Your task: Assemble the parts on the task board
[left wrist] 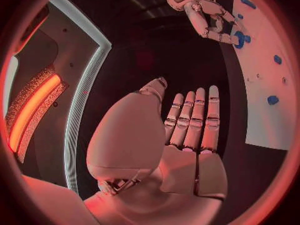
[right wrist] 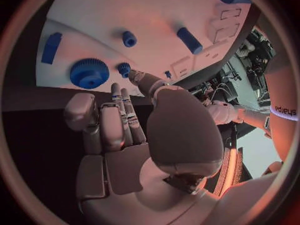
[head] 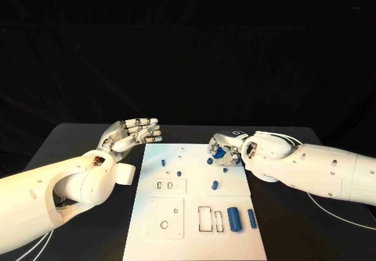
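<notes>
Left hand (left wrist: 187, 135): palm and fingers (left wrist: 195, 112) stretched out straight and side by side, holding nothing, above the dark desk (left wrist: 234, 135). Task board (left wrist: 265, 55): white plate, one long edge showing beside the hand. Parts on the board: small blue pieces, one (left wrist: 273, 100) near the board's edge, another (left wrist: 277, 59) further along. Right hand (left wrist: 209, 15): reaching over the board's far end, fingers bent, touching a blue gear-like part (left wrist: 239, 38).

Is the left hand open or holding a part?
Open: the left hand shows a bare palm and straight fingers, hovering off the task board edge.
</notes>
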